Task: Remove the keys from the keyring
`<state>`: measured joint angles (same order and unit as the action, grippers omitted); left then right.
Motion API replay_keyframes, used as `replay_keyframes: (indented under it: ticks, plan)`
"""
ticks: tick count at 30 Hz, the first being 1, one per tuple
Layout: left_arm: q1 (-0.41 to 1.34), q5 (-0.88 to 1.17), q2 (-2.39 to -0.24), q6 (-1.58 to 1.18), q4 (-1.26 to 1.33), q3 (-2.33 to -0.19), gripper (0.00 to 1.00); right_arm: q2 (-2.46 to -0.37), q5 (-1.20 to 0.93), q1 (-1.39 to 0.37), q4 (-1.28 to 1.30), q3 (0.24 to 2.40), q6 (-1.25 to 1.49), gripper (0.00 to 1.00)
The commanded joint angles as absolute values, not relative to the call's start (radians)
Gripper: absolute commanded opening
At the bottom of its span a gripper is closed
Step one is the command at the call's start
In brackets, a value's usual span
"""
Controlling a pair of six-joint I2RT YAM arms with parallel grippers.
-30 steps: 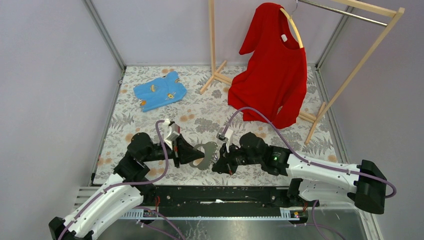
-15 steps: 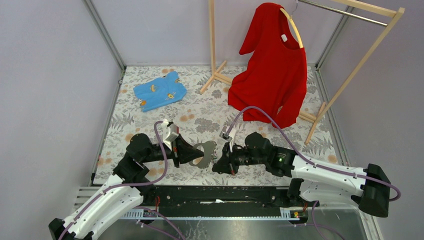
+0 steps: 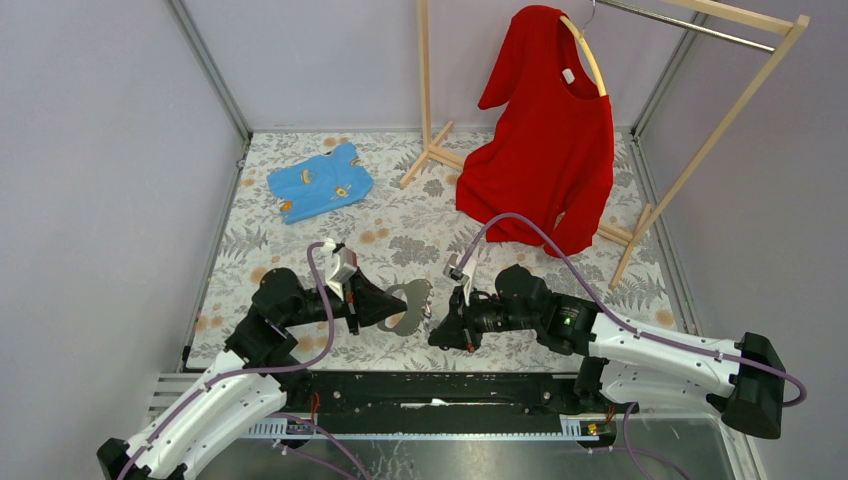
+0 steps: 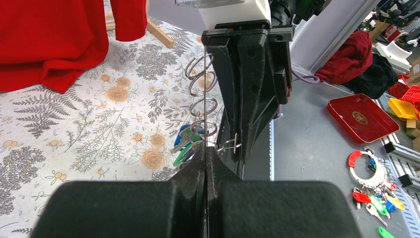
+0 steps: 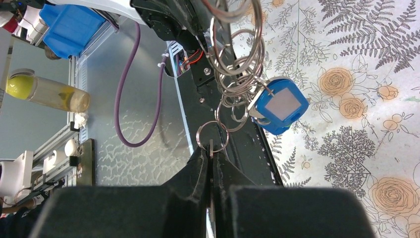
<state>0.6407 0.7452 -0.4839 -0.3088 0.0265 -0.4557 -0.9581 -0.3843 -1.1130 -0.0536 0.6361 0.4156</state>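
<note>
**Tom:** Where are the keys (image 4: 185, 141)?

**Mia:** Hanging on the keyring (image 5: 237, 64), between both arms.

**Tom:** Why two grippers?

**Mia:** The left gripper (image 4: 205, 151) pinches the keyring steady, I think, so the right gripper (image 5: 210, 148), shut tight on one small ring (image 5: 212, 135), can pull it off.

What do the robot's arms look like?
The left arm and right arm are white near the base, black farther out. A purple cable runs along each. The left gripper and right gripper have black wedge fingers. The right arm has a tiny green light.
</note>
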Motion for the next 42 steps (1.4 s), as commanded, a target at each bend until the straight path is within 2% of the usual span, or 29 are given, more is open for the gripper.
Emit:
replay_keyframes:
  ticks: [1,12,19,25,31,35,42]
  plan:
    - [0.641,0.720,-0.467,-0.290,0.077,-0.458,0.00,-0.940,-0.391,-1.108,-0.047,0.638,0.417,0.00]
    - [0.640,0.646,-0.462,-0.355,0.063,-0.441,0.00,-0.926,-0.369,-1.108,-0.010,0.650,0.396,0.00]
    - [0.639,0.536,-0.564,-0.690,0.202,-0.342,0.00,-0.958,-0.288,-1.108,0.136,0.699,0.328,0.00]
    - [0.640,0.435,-0.626,-0.998,0.434,-0.126,0.00,-1.020,-0.117,-1.118,0.277,0.766,0.257,0.00]
    - [0.645,0.417,-0.658,-0.999,0.567,-0.047,0.32,-1.090,-0.075,-1.156,0.277,0.789,0.181,0.00]
    - [0.673,0.355,-0.626,-0.902,0.492,-0.055,0.45,-1.094,-0.041,-1.172,0.252,0.780,0.138,0.00]
    - [0.783,0.129,-0.439,-0.704,0.282,-0.102,0.50,-1.099,0.044,-1.213,0.245,0.776,0.035,0.00]
